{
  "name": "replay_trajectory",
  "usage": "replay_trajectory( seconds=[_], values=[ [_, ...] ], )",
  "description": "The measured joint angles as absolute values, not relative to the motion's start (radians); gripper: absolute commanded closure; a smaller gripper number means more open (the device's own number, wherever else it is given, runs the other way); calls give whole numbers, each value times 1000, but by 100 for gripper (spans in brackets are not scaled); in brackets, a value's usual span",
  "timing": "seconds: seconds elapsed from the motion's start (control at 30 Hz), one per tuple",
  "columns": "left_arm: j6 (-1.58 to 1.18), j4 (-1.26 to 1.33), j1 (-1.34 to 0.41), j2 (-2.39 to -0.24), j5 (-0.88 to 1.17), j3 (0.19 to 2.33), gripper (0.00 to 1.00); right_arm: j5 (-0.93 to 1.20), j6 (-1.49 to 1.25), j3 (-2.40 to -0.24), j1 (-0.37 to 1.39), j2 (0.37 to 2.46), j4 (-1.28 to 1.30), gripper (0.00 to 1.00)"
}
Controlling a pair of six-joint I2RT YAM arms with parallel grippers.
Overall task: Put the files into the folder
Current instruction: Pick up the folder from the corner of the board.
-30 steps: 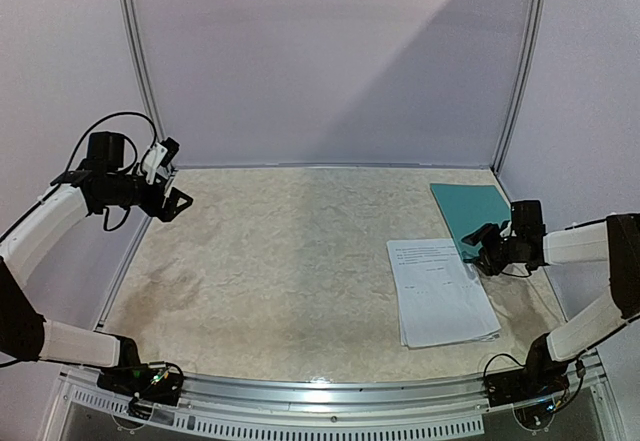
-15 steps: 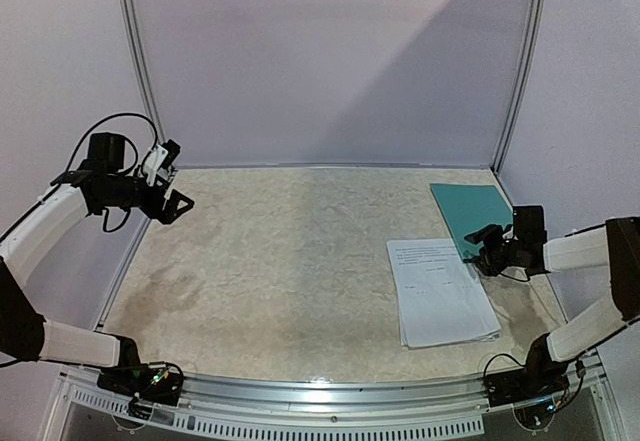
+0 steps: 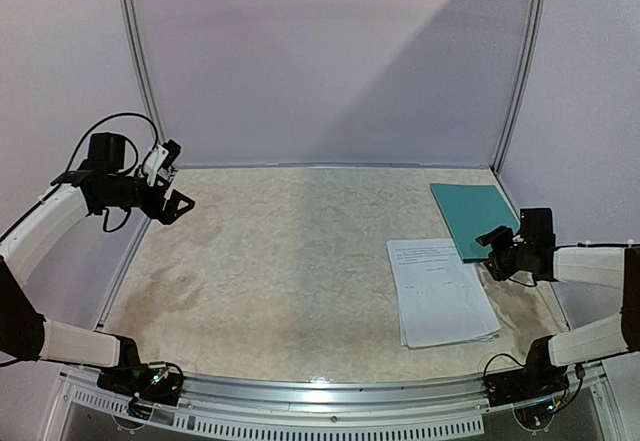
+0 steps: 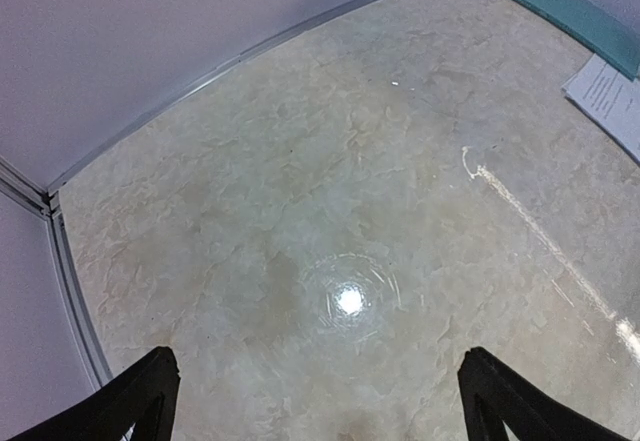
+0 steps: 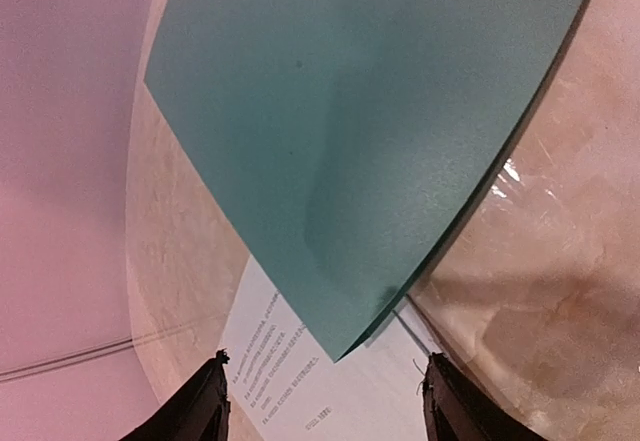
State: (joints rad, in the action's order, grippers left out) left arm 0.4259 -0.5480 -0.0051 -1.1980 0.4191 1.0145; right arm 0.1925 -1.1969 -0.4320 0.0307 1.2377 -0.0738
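The teal folder [image 3: 470, 216] lies flat and closed at the table's far right, its near corner overlapping the top edge of the files [image 3: 440, 291], a stack of white printed sheets. My right gripper [image 3: 497, 244] hovers low just right of that corner and is open. In the right wrist view the folder [image 5: 370, 131] fills the upper middle of the frame, its corner pointing down over the files [image 5: 300, 391], a little ahead of the gap of the open right gripper [image 5: 325, 406]; nothing is between the fingers. My left gripper [image 3: 177, 202] is open, raised at the far left.
The left wrist view shows bare marbled tabletop [image 4: 330, 211], with the folder [image 4: 575, 16] and files [image 4: 612, 96] far off at its right edge. White booth walls and a metal rail [image 3: 320, 166] bound the table at the back and sides.
My right gripper has drawn back to the right, a little away from the folder's corner, and its jaws have spread slightly. The left arm, folder and files have not moved.
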Motion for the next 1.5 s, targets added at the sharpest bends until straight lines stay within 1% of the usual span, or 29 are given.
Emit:
replay_trajectory(
  seconds=[0.17,0.33,0.53,0.63,0.97,1.3,1.43,1.5],
  values=[
    [426,-548,-5,-1198,419,1015,1,196,-1200,-432,31,1332,-109,35],
    [426,-556,-5,-1198,423,1015,1,213,-1217,-434,27,1433,-223,38],
    [427,-564,-5,-1198,423,1015,0,217,-1248,-420,25,1490,-347,54],
    [427,-565,-5,-1198,423,1015,0,216,-1253,-416,25,1493,-374,58],
    [427,-566,-5,-1198,429,1015,0,207,-1227,-417,25,1482,-460,61],
    [427,-566,-5,-1198,430,1015,1,170,-1200,-460,17,1504,-620,63],
    [427,-566,-5,-1198,430,1015,0,162,-1204,-521,5,1574,-664,66],
    [427,-566,-5,-1198,429,1015,0,160,-1205,-572,-10,1618,-668,71]
  ],
)
